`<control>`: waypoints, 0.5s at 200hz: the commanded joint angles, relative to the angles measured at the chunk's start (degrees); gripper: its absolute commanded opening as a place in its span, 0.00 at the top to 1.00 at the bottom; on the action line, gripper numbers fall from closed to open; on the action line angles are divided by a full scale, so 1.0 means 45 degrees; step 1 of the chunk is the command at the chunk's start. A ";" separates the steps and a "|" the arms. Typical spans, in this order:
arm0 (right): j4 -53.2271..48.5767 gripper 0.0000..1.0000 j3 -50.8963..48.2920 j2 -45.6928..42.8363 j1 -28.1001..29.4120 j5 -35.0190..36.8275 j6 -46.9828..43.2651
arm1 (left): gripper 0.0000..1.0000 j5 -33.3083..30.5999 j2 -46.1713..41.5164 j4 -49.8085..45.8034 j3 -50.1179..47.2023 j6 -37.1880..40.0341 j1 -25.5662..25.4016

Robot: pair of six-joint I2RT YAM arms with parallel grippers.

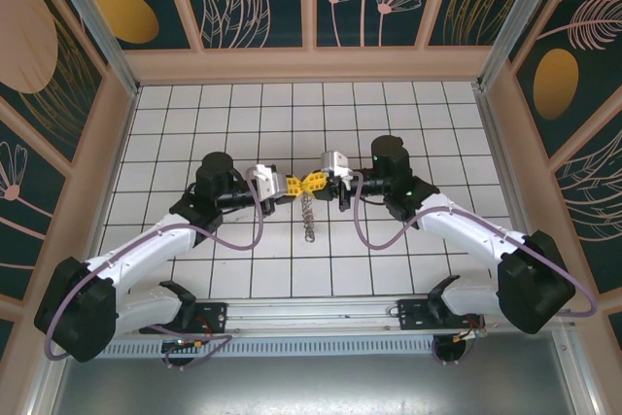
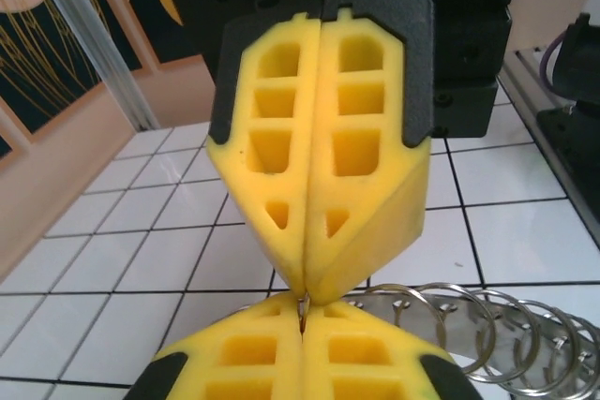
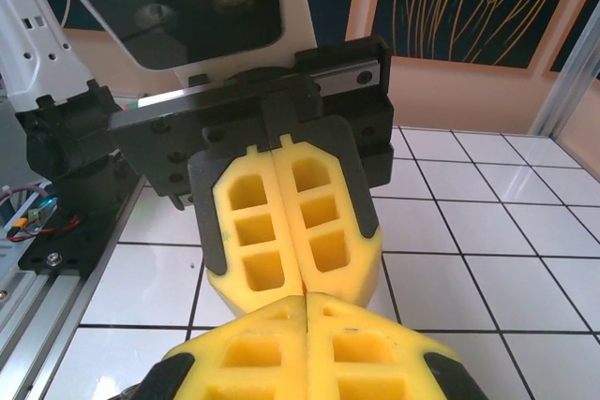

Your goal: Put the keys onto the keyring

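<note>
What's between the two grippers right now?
Left gripper and right gripper meet tip to tip; only a metal sliver, likely of the keyring, lies between, in the left wrist view.

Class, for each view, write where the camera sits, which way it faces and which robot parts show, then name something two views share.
Top external: above and behind the robot, facing down on the table; left arm, right arm, left end effector and right end effector show.
Left wrist: on the left arm, facing along its own fingers at the right end effector.
Right wrist: on the right arm, facing past its own fingers at the left end effector.
Shared: top external and left wrist both show the keyring.
</note>
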 commanded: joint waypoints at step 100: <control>-0.4509 0.61 0.1396 -0.0478 -0.0353 0.0260 -0.3454 | 1.00 -0.0872 -0.1658 -0.3564 0.1115 0.4456 -0.0082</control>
